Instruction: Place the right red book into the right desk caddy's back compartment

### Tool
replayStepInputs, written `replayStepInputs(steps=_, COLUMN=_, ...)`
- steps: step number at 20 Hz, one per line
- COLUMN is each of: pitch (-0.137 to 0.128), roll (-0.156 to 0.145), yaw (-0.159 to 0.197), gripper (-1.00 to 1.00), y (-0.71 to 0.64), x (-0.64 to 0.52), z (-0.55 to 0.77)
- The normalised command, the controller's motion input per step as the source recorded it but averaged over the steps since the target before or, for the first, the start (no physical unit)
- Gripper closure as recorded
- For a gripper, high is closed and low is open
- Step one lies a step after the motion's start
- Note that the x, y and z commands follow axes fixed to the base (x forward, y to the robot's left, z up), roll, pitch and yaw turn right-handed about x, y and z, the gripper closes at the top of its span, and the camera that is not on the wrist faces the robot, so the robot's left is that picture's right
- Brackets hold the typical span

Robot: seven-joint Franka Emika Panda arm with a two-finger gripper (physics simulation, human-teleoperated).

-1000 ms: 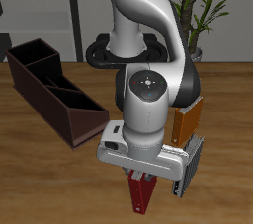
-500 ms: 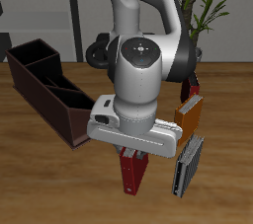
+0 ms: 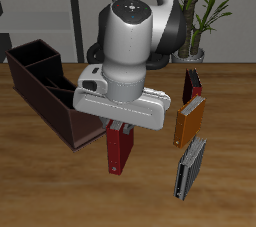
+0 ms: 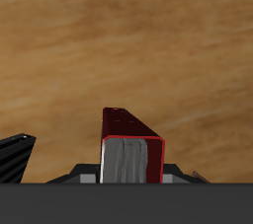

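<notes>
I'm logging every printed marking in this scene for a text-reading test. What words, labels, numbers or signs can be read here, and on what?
None can be read in either view.
The right red book, held by the gripper: plain cover, no title.
The orange book and the other books beside it: no legible lettering.
The right desk caddy: plain dark sides.
The robot arm: no readable marking.

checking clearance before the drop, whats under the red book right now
Only bare wooden table shows beneath the right red book, which hangs upright from the end effector. The book's top and the fingers gripping it are hidden by the arm. The right desk caddy stands apart, farther back.
</notes>
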Motion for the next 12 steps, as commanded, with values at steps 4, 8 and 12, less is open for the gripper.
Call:
replayStepInputs(steps=4, pitch=-0.043, roll=-0.045, yaw=0.001, gripper=1.00, y=-0.30, x=-0.35, z=0.37)
replayStepInputs(steps=8, pitch=-0.048, roll=-0.011, yaw=0.008, gripper=1.00, y=-0.13, x=-0.29, z=0.30)
replayStepInputs(steps=12, pitch=-0.110, roll=0.031, yaw=0.048, gripper=1.00, y=-0.07, x=-0.48, z=0.54)
